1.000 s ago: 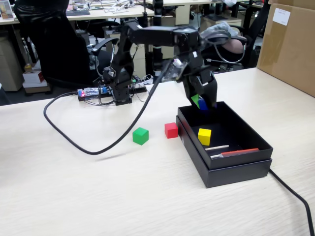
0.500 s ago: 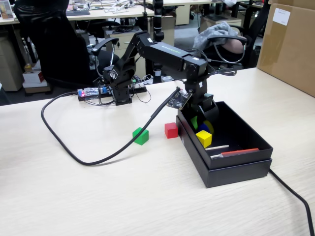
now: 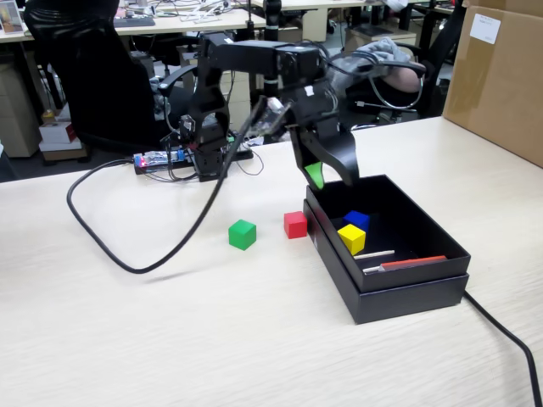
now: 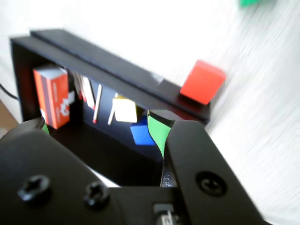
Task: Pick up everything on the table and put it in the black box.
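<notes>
The black box [image 3: 407, 284] stands at the right on the table [image 3: 170, 339]. A yellow cube [image 3: 352, 238] and a blue cube [image 3: 357, 220] lie inside it, side by side. Just outside its left wall sits a red cube [image 3: 295, 225], and a green cube [image 3: 242, 234] lies further left. My gripper [image 3: 333, 178] hangs open and empty above the box's far left corner. In the wrist view, between the gripper's [image 4: 98, 122] green-padded fingers, I see the yellow cube [image 4: 125, 110] and the blue cube [image 4: 142, 133] in the box [image 4: 117, 70], and the red cube [image 4: 202, 82] beyond its rim.
A thick black cable [image 3: 110, 254] loops over the table left of the green cube. Matches and an orange matchbox [image 4: 52, 96] lie in the box. A brown carton [image 3: 501, 76] stands at the far right. The arm's base [image 3: 208, 161] is at the back.
The gripper went down into the box with the blue cube, let it go beside the yellow one, and has risen back up and left, open.
</notes>
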